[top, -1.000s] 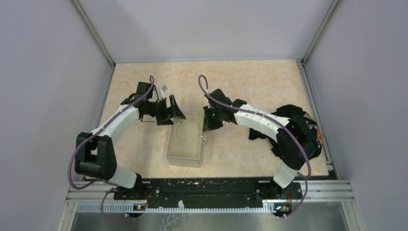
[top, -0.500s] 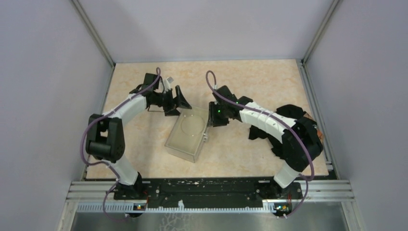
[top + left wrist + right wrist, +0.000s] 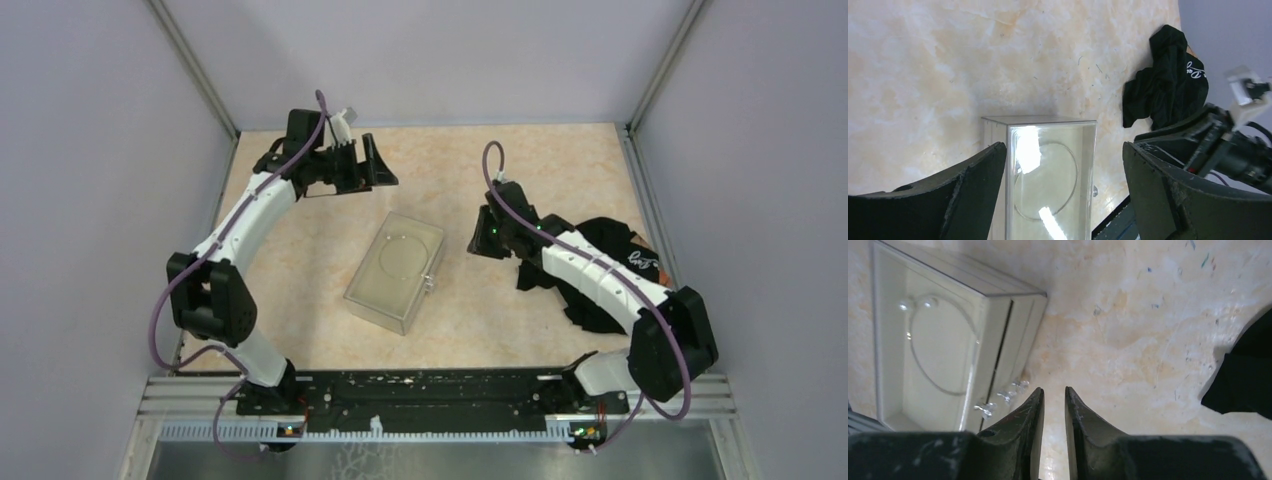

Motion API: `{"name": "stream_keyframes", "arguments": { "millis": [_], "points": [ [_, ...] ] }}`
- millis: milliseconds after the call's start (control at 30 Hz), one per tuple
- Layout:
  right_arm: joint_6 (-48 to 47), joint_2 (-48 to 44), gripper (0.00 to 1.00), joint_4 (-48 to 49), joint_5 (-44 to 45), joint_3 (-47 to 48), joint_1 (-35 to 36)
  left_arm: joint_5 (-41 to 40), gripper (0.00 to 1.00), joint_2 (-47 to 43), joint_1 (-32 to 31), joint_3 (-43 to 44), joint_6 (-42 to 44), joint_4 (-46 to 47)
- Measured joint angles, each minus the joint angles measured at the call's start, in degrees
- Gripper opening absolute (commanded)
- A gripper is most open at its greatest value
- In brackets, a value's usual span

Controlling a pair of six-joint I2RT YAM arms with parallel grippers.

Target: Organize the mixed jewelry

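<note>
A translucent beige box [image 3: 395, 272] lies tilted at the table's middle. A thin silver wire hoop [image 3: 399, 261] shows inside it through its clear top, also in the left wrist view [image 3: 1048, 185] and the right wrist view [image 3: 943, 347]. Small shiny silver bits [image 3: 998, 400] sit along the box's side; I cannot tell if they are attached. My left gripper [image 3: 375, 170] [image 3: 1064, 147] is wide open and empty, raised behind and left of the box. My right gripper [image 3: 480, 240] [image 3: 1054, 390] is nearly shut, with a slim gap holding nothing, just right of the box.
A crumpled black cloth [image 3: 600, 260] lies at the right, under my right arm, and shows in the left wrist view [image 3: 1168, 80]. Grey walls enclose the table on three sides. The black base rail [image 3: 430, 385] runs along the near edge.
The box has been turned to a tilt. My left gripper has pulled away to the back left, my right gripper back to the right; neither touches the box now.
</note>
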Motion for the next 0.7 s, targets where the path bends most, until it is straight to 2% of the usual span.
{"name": "stream_keyframes", "arguments": {
  "millis": [67, 167, 433, 567, 700],
  "points": [
    [1.38, 0.74, 0.11, 0.96, -1.44, -2.47, 0.0, -1.36, 0.92, -2.12, 0.0, -1.01, 0.52, -0.2],
    [3.34, 3.96, 0.07, 2.86, -3.8, -4.22, 0.07, -2.91, 0.92, -5.33, 0.04, -5.22, 0.85, -0.22],
    [7.32, 17.05, 0.02, 12.48, -8.9, -2.36, 0.44, -2.99, 0.91, -5.44, 0.07, -18.29, 0.31, -0.61],
    [8.7, 24.94, 0.0, 15.1, -11.02, 1.99, 1.25, -1.86, 0.91, -4.48, 0.07, -19.21, -0.09, -0.35],
    [9.73, 27.1, 0.0, 16.98, -11.96, 4.33, 1.53, -0.94, 0.91, -3.5, 0.07, -19.21, -0.39, 0.26]
  ]
}}
